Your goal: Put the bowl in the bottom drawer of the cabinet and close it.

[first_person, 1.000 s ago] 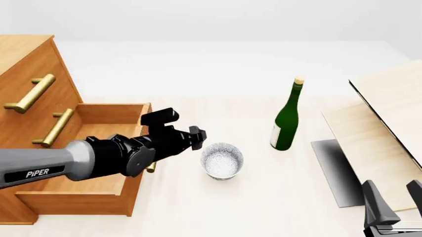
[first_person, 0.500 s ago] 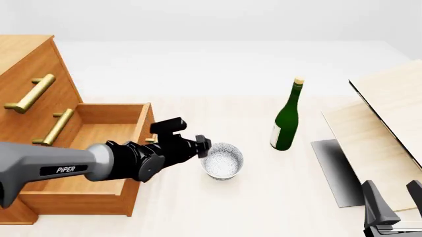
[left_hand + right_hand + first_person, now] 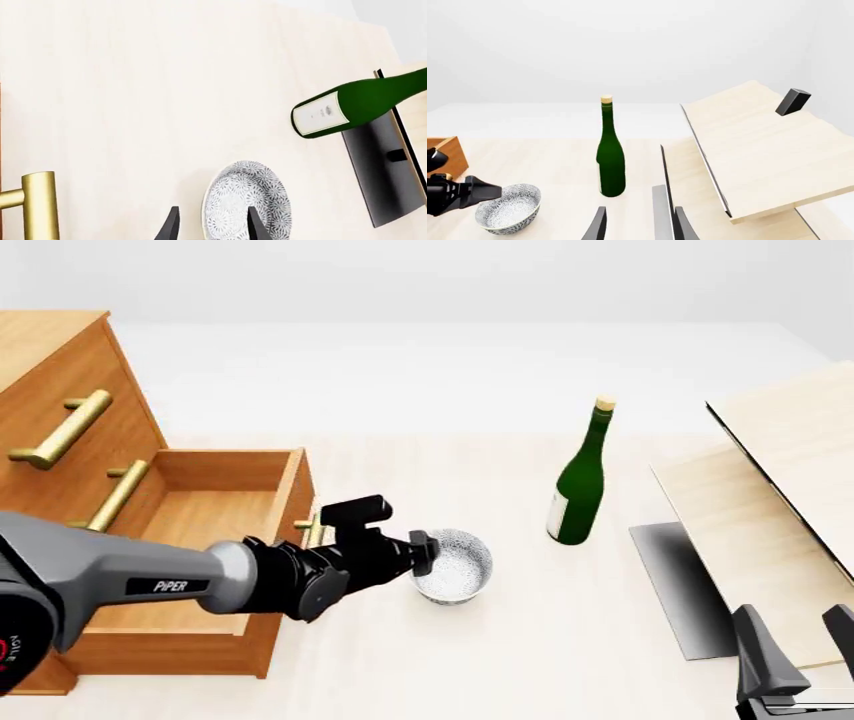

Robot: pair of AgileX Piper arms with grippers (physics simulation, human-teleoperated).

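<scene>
Showing matt orange-brown wood on the cabinet (image 3: pixel 54 390), shining brass on the handles (image 3: pixel 64 428), gleaming glossy green glass on the bottle (image 3: pixel 578 488), glazed speckled ceramic on the bowl (image 3: pixel 458 565), plain matt white on the tabletop (image 3: pixel 441 660).

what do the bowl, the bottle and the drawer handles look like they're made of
Bowl: likely glazed ceramic, white with fine grey speckling. Bottle: looks like glossy dark green glass, with a pale label. Drawer handles: brass-like metal, with a yellow sheen.
</scene>
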